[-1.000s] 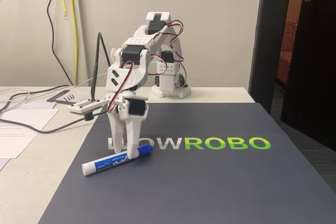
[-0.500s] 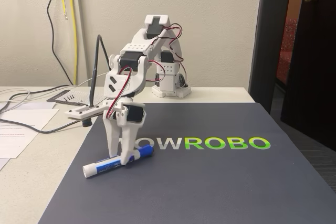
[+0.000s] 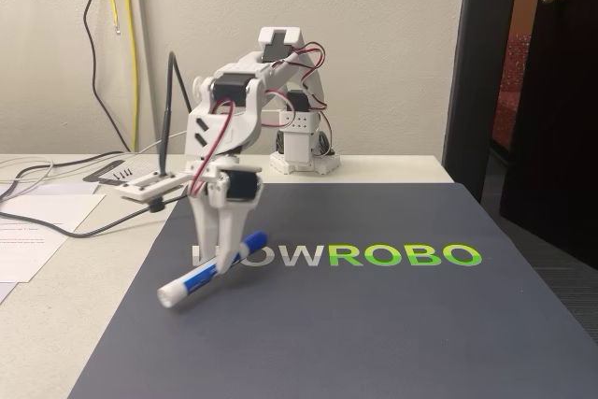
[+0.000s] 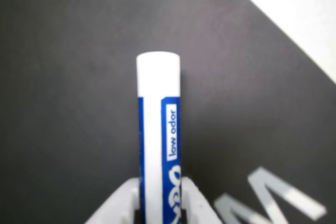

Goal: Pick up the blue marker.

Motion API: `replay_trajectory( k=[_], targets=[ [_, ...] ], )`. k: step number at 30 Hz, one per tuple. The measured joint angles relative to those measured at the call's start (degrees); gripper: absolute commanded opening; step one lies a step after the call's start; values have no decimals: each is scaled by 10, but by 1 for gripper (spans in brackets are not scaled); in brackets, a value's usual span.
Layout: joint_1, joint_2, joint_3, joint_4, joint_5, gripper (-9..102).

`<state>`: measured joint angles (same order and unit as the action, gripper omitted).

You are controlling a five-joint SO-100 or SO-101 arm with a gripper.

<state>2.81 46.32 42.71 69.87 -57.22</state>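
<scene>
Fixed view: gripper [image 3: 224, 254] clamped on the blue marker [image 3: 209, 271], up off the dark mat [image 3: 392, 324], white end drooping low to the left, cap end higher. Pick looks essentially done; only more height left.

Wrist view: blue marker [image 4: 157, 129] wedged between white fingers [image 4: 118, 205], jutting straight out above the mat [image 4: 63, 77].

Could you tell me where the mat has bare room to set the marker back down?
The dark mat is bare in front of and to the right of the green ROBO lettering. It is crowded at the left, where the gripper holds the blue marker beside papers and cables.
</scene>
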Motion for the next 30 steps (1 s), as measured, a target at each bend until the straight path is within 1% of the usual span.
replay_trajectory(
  k=[3, 5, 7, 8, 11, 13, 15, 18, 20, 30],
  targets=[
    [-13, -3, -75, 83, 26, 0],
    [-22, -25, -151, 149, 50, 0],
    [-31, -40, -204, 187, 66, 0],
    [-35, -64, -250, 217, 86, 0],
    [-60, -171, -442, 342, 142, 0],
    [-66, -171, -527, 367, 171, 0],
    [-75, -151, -571, 371, 200, 0],
    [-92, -141, -582, 374, 240, 0],
    [-98, -107, -561, 374, 263, 0],
    [-111, 189, -291, 374, 291, 0]
  ],
)
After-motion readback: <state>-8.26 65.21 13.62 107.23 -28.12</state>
